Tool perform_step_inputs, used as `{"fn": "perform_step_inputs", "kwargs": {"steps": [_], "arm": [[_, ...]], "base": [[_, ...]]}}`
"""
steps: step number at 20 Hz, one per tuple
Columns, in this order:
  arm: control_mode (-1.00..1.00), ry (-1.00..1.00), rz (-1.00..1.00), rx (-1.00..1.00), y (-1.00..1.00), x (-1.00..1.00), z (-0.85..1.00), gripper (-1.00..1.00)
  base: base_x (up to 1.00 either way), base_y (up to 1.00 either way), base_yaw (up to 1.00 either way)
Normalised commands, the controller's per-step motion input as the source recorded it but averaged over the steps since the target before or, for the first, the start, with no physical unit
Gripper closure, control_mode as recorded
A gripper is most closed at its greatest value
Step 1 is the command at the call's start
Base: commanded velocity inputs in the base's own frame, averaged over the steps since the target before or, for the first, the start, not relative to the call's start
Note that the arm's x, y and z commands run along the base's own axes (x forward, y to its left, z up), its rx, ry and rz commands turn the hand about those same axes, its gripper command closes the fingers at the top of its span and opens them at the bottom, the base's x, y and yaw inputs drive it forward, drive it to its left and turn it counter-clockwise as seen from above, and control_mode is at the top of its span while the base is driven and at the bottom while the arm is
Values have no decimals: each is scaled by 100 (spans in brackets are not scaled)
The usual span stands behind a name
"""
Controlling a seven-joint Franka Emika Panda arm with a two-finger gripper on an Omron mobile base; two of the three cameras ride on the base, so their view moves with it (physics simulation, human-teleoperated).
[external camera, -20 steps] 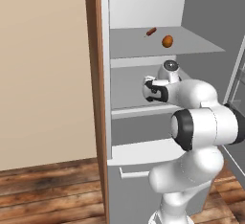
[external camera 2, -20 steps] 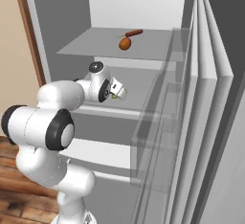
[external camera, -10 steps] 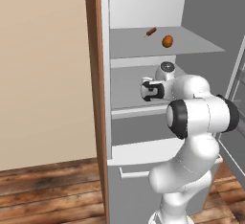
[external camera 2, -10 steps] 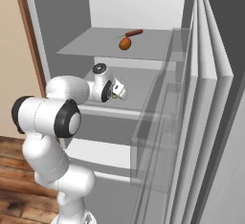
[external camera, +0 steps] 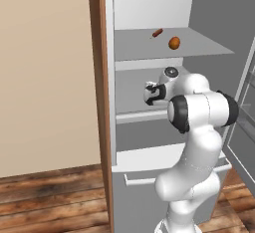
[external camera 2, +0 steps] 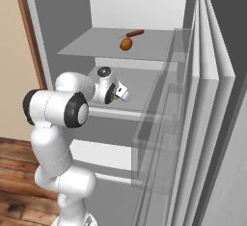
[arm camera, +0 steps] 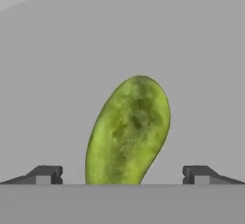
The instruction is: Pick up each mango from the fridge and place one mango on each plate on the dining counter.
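Note:
The fridge (external camera: 149, 58) stands open. An orange-red mango (external camera: 174, 43) (external camera 2: 126, 44) lies on its upper shelf. One shelf lower, my gripper (external camera: 149, 93) (external camera 2: 124, 94) reaches in over the middle shelf. In the hand view a yellow-green mango (arm camera: 129, 132) lies on the grey shelf right ahead, its near end between my two fingertips (arm camera: 45, 174). The gripper (arm camera: 122, 175) is open, with a clear gap on each side of the fruit. The plates and the dining counter are out of view.
A thin reddish-brown sausage (external camera: 157, 33) (external camera 2: 134, 33) lies just behind the orange-red mango. The fridge door with its clear shelves (external camera 2: 193, 99) hangs open on the right. A drawer with a bar handle (external camera: 144, 179) sits below. A wooden panel (external camera: 95, 77) borders the fridge on the left.
The elbow has swung left toward the fridge, and the hand has edged a little further along the middle shelf. The jaws stay wide open. Both mangoes lie where they were.

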Motion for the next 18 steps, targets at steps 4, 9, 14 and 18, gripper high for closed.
{"fn": "perform_step_inputs", "kwargs": {"steps": [4,9,14,18], "arm": [[-100,0,0,3,-7,38,-17,-100],[-100,0,0,2,-5,34,-21,-100],[-100,0,0,-1,0,11,-33,100],[-100,0,0,-3,0,-5,-32,100]], "base": [[0,0,0],[0,0,0],[0,0,0],[0,0,0]]}}
